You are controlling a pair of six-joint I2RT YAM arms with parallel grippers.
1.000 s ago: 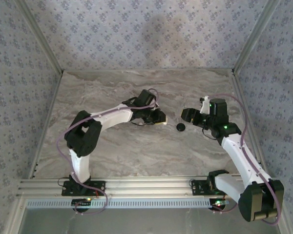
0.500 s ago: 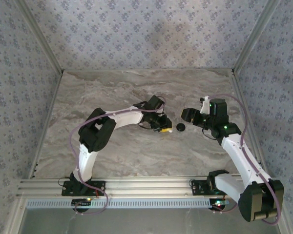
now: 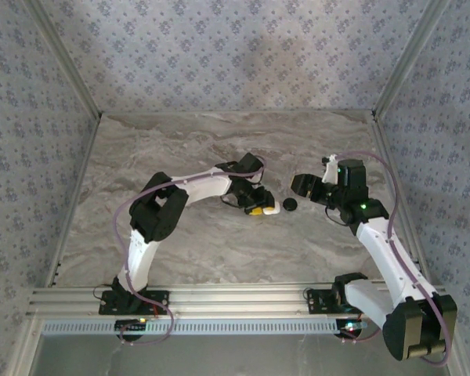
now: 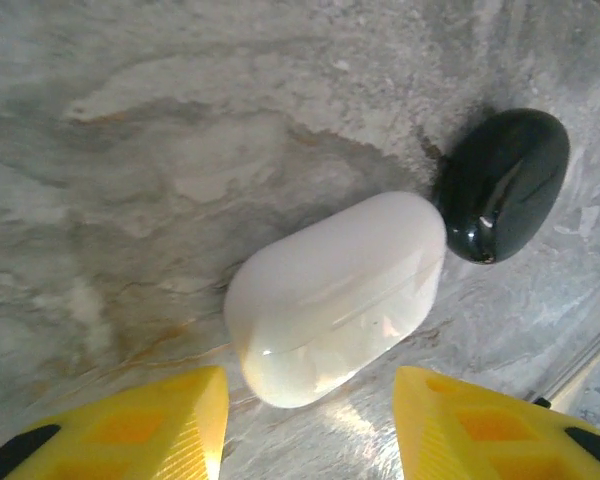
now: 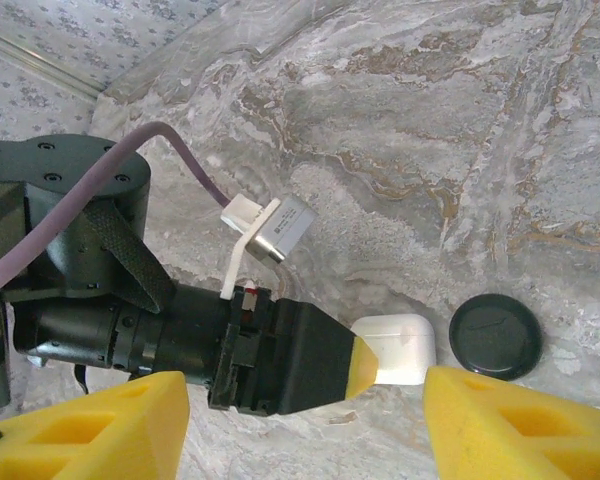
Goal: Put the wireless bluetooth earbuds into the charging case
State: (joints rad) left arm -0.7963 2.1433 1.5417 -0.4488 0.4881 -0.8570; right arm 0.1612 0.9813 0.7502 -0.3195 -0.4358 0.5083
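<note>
1. The charging case [image 4: 335,295] lies flat on the table [image 4: 130,150] with its lid shut, just beside a black disc [image 4: 502,185].
2. The left gripper [image 4: 310,425] has its jaws apart. Its yellow fingertips [image 4: 130,430] flank the near end of the case with a gap on each side, so it grips nothing. The right gripper [image 5: 300,430] hangs close by, spread wide and empty.
3. The shut lid hides the inside, so it cannot be told whether the earbuds are in it. If they are, the job looks nearly finished. If not, opening the lid and seating both remain.
4. The case is glossy white hard plastic, rounded like a pebble, with a thin seam line. The disc is flat, round and shiny black. The table has a matte, grey-brown, veined stone look.
</note>
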